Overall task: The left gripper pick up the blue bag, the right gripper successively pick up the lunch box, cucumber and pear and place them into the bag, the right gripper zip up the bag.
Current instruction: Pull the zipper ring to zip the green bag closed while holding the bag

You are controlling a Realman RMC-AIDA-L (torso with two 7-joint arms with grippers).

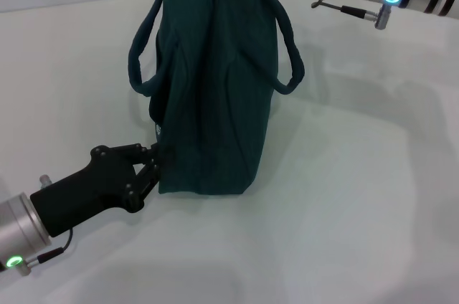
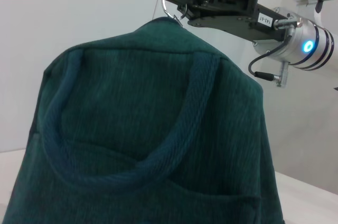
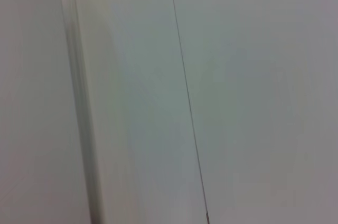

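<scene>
Both grippers (image 1: 153,164) (image 2: 174,3) on blue bag (image 1: 215,89)

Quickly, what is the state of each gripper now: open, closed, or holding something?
Left gripper: slightly open, letting go of the lower edge of the blue bag.
Right gripper: closed on the zipper ring pull at the bag's top.

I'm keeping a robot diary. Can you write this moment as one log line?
blue bag: upright, zipped | left pincer: letting go of bag's lower side edge | right pincer: holding zipper ring at top
</scene>
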